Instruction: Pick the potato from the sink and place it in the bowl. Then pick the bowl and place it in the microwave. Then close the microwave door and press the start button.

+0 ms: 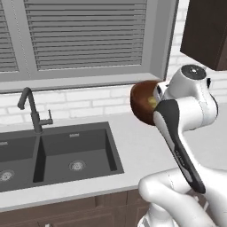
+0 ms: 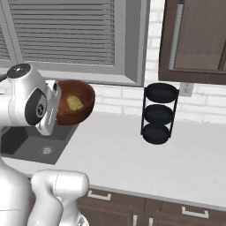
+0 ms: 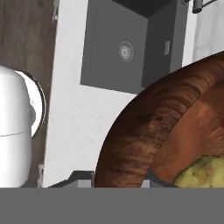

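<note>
My gripper (image 3: 117,178) is shut on the rim of the reddish-brown bowl (image 2: 77,106), holding it tilted in the air above the counter, right of the sink (image 1: 75,150). The yellowish potato (image 2: 74,103) lies inside the bowl (image 3: 148,127), and the hand view catches it at the lower right as a lumpy potato (image 3: 203,173). From the left base view the bowl (image 1: 142,103) sits just left of my wrist, with a sliver of potato (image 1: 152,102) at its mouth. The sink's basins hold nothing. The microwave and its door are out of view.
A dark gooseneck tap (image 1: 31,108) stands behind the sink. A black three-tier rack (image 2: 158,113) stands on the pale counter (image 2: 132,154) against the brick wall. Dark wall cabinets (image 2: 194,39) hang at the upper right, beside a window with blinds (image 2: 66,31).
</note>
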Motion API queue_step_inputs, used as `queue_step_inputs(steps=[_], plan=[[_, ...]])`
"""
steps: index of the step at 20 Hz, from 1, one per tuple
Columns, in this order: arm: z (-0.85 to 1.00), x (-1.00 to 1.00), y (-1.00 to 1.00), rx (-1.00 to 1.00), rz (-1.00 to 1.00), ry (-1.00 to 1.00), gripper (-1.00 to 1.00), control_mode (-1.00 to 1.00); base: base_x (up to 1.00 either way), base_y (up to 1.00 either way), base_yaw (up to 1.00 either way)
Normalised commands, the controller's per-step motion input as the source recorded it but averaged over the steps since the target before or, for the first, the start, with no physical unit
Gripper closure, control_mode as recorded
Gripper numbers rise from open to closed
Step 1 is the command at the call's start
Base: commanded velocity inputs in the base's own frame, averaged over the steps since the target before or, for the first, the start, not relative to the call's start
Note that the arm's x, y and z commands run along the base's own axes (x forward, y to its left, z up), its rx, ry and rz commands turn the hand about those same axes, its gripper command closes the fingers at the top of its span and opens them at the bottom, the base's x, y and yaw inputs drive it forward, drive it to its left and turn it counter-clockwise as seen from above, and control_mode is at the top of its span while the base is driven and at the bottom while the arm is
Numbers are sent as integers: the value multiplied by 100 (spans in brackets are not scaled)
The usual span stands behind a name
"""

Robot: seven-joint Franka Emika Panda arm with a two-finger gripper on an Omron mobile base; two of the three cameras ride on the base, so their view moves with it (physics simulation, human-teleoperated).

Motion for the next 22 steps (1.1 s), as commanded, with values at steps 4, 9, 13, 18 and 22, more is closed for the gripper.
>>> queue_step_inputs(steps=[4,9,13,18,22], plan=[[19,-62,0,-5,7,-8,100,-100,0,0,0],[9,-31,0,-4,3,-8,100,100,-34,0,2],[0,0,0,0,0,0,100,100,-88,-18,5],[0,0,0,0,0,0,100,100,-36,-53,-14],[0,0,0,0,0,0,100,100,0,-37,-76]])
